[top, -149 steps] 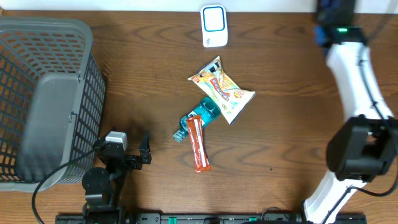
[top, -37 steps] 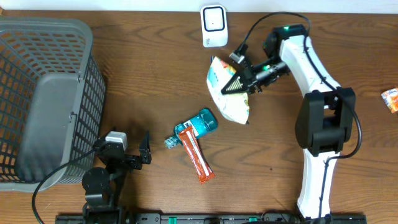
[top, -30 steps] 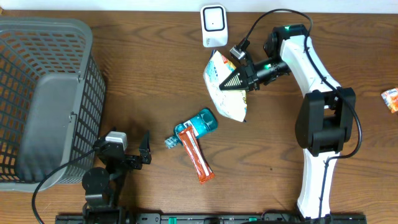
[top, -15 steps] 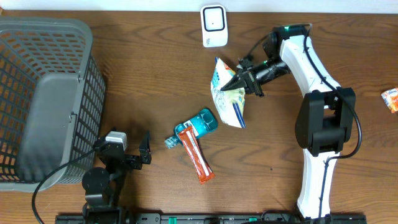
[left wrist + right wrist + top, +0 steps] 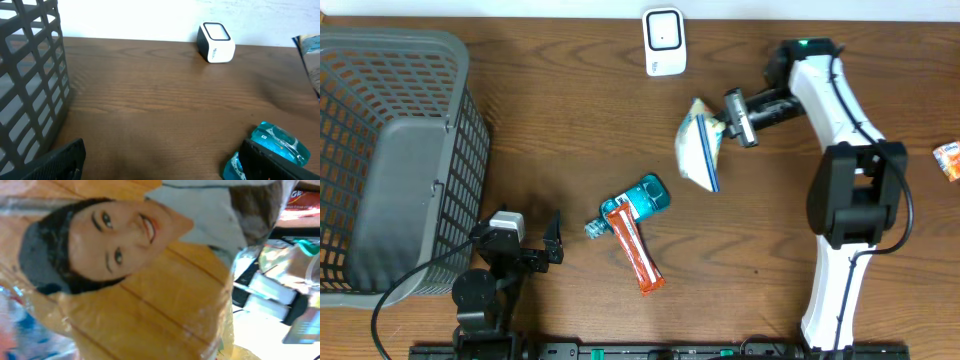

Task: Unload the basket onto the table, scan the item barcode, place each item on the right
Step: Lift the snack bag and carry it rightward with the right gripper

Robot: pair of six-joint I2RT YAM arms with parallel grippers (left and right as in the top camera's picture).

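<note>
We are looking at the snack bag first; it is hanging pinched at its upper edge in the right claw, whose jaws are pressing together on the wrapper; from overhead the bag is showing almost edge-on, a pale yellow face with a blue strip along one side; in the right wrist view the bag is filling nearly the whole frame, with a printed smiling face on an orange ground lying sideways; whether its lower corner is touching the tabletop we cannot tell.

The white scanner is standing at the far edge of the tabletop, near the bag but apart from it, to the bag's left and further back; in the left wrist view the scanner is sitting upright against the white wall.

Nearer the front, a teal bottle is lying on its side, with a red snack bar resting across its neck end; both are lying well apart from the bag.

The left claw is sitting low at the front left with its jaws spread wide, gripping nothing; beside it the grey basket is occupying the left end; a small orange packet is lying at the far right edge.
</note>
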